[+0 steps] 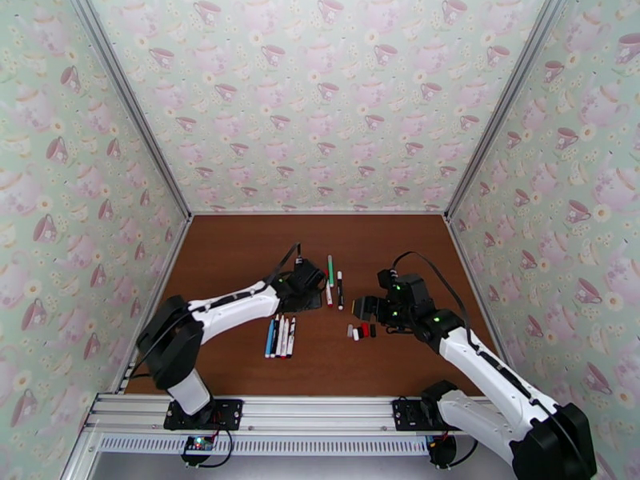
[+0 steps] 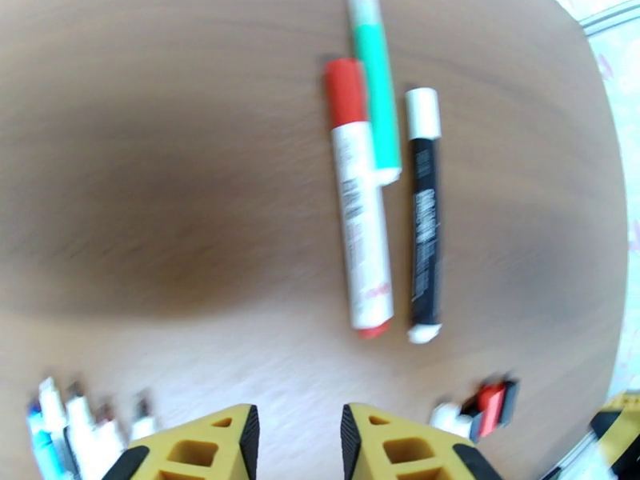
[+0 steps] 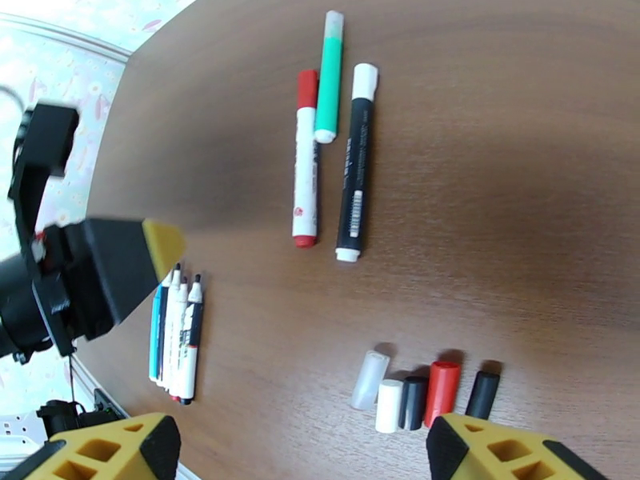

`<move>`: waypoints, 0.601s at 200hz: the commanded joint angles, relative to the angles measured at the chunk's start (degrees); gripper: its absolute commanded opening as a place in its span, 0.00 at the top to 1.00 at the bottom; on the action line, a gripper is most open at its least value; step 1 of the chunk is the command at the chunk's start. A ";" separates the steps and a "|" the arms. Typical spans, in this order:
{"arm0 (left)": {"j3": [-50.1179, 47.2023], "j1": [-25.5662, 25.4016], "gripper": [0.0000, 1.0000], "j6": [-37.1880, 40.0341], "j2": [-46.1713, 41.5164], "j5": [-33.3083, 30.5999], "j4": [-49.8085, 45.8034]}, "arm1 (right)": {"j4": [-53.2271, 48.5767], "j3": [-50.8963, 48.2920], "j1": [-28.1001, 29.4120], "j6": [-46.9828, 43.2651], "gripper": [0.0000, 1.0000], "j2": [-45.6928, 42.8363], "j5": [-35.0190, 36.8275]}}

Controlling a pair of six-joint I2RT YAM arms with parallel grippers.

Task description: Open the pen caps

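Note:
Three capped pens lie mid-table: a white one with a red cap (image 2: pixel 360 226) (image 3: pixel 305 158), a green one (image 2: pixel 376 90) (image 3: pixel 329 78) and a black one with a white cap (image 2: pixel 424 210) (image 3: pixel 356 170). Several uncapped pens (image 1: pixel 280 336) (image 3: pixel 176 338) lie side by side nearer the front. A row of loose pen caps (image 1: pixel 362 331) (image 3: pixel 416 394) in clear, white, dark, red and black lies to their right. My left gripper (image 1: pixel 308 294) (image 2: pixel 296 434) hovers just short of the red-capped pen, jaws slightly apart, with nothing between them. My right gripper (image 1: pixel 366 307) (image 3: pixel 304 434) stands wide open over the caps.
The brown table (image 1: pixel 240 258) is boxed in by patterned walls on three sides. A metal rail (image 1: pixel 320 410) runs along the near edge. In the right wrist view the left gripper (image 3: pixel 120 274) shows at the left, above the uncapped pens.

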 commanded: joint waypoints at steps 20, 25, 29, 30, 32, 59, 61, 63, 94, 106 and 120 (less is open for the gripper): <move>7.97 0.47 0.59 1.37 8.51 3.49 0.69 | -2.37 2.75 0.38 -0.91 0.13 0.46 2.20; 8.71 0.54 0.59 1.37 9.46 3.41 0.61 | -2.58 2.76 0.38 -0.84 0.13 0.31 2.36; 9.28 0.61 0.59 1.37 10.15 3.37 0.41 | -2.55 2.76 0.38 -0.85 0.13 0.37 2.48; 9.41 0.60 0.59 1.37 10.32 3.34 0.31 | -2.64 2.76 0.38 -0.84 0.13 0.37 2.47; 9.73 0.64 0.59 1.44 10.68 3.39 0.24 | -2.66 2.76 0.38 -0.84 0.13 0.31 2.48; 13.76 0.77 0.59 2.40 14.47 1.36 -3.08 | -2.65 2.67 0.38 -0.88 0.13 0.20 2.74; 13.98 0.77 0.59 2.42 14.64 1.11 -3.23 | -2.64 2.67 0.38 -0.87 0.13 0.22 2.71; 14.15 0.82 0.59 2.43 14.79 0.87 -3.39 | -2.70 2.67 0.38 -0.97 0.13 0.25 2.78; 16.22 0.95 0.59 3.52 16.99 0.11 -4.55 | -2.65 2.75 0.30 -1.30 0.13 0.87 2.79; 16.90 1.03 0.59 3.73 17.87 -0.19 -4.88 | -2.48 2.66 0.38 -1.23 0.13 1.05 2.64; 17.36 1.20 0.59 3.84 18.71 0.06 -4.88 | -2.29 2.41 0.33 -1.15 0.13 0.90 2.63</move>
